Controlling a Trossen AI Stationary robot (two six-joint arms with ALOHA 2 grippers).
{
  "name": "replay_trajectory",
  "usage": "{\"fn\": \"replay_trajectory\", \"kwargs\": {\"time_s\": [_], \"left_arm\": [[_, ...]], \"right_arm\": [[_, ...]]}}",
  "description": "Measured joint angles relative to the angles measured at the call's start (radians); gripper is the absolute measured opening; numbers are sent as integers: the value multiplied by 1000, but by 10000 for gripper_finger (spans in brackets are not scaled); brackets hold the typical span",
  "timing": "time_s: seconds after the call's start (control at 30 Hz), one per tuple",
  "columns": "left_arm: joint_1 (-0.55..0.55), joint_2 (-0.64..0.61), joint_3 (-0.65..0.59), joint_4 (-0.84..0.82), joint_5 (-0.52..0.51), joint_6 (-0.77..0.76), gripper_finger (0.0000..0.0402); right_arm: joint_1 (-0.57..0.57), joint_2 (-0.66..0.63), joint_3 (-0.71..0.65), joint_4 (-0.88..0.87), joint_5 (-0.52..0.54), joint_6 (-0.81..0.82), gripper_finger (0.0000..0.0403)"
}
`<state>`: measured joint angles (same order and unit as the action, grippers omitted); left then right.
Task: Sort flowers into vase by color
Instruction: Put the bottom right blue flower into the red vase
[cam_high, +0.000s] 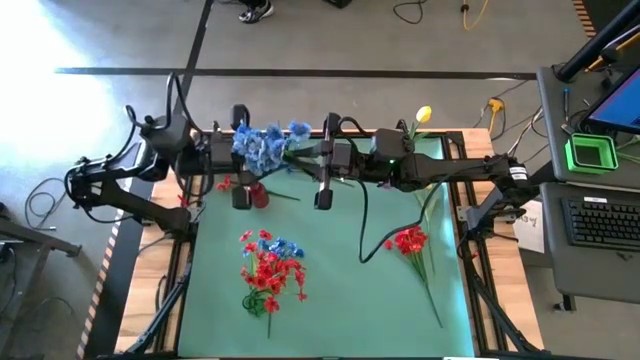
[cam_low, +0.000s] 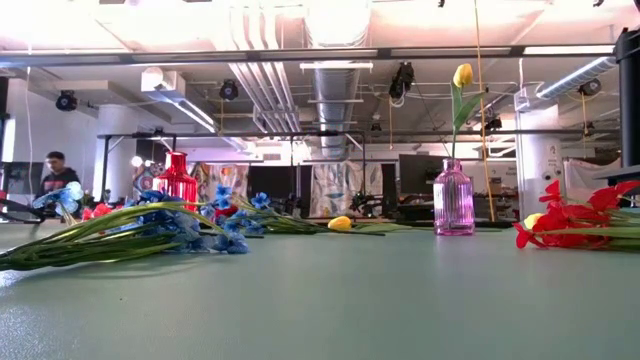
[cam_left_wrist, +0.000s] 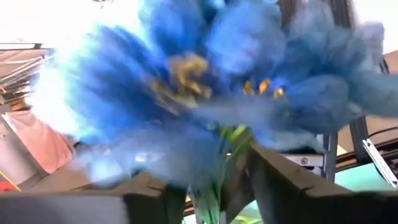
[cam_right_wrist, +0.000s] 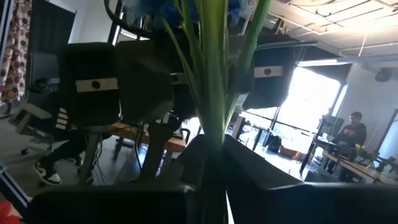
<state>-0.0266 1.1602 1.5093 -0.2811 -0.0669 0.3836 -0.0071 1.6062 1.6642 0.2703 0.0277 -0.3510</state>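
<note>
1. Nearest the lens, the blue flowers (cam_left_wrist: 211, 81) fill almost the whole left wrist view, and their green stems run down between the left gripper's (cam_left_wrist: 217, 193) two dark fingers, which are closing on them.
2. In the right wrist view the same green stems (cam_right_wrist: 214, 81) rise from between the right gripper's (cam_right_wrist: 208, 180) fingers, pressed onto them; the other arm's dark housing sits just behind.
3. In the high view this blue bunch (cam_high: 268, 143) hangs in the upper middle of the frame, above the far edge of the green mat (cam_high: 340, 290), with the left gripper (cam_high: 240, 150) on its left and the right gripper (cam_high: 322, 155) on its right.
4. A red vase (cam_high: 256, 192) stands just below the bunch, near the mat's upper left.
5. A yellow flower (cam_high: 423, 115) stands in a pink vase (cam_low: 453, 200) at the mat's upper right corner, close to the table edge.
6. A mixed heap of red and blue flowers (cam_high: 270, 268) lies in the lower left middle of the mat, well apart from both arms.
7. A red flower (cam_high: 409, 241) on a long stem lies to the right of centre, its stem running toward the lower right edge.
8. The middle of the mat between these two piles is bare, as is the strip along its lower edge.
9. In the low view a person (cam_low: 55, 178) sits far off at the left of the frame.
</note>
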Motion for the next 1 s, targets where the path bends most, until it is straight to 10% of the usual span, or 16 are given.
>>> {"fn": "replay_trajectory", "kwargs": {"time_s": [0.47,1.0], "left_arm": [[18,-11,0,-6,-8,-34,3],[40,-112,0,-395,-496,-193,2]], "right_arm": [[-2,0,0,-3,6,53,134],[-2,-27,0,-198,326,64,218]]}}
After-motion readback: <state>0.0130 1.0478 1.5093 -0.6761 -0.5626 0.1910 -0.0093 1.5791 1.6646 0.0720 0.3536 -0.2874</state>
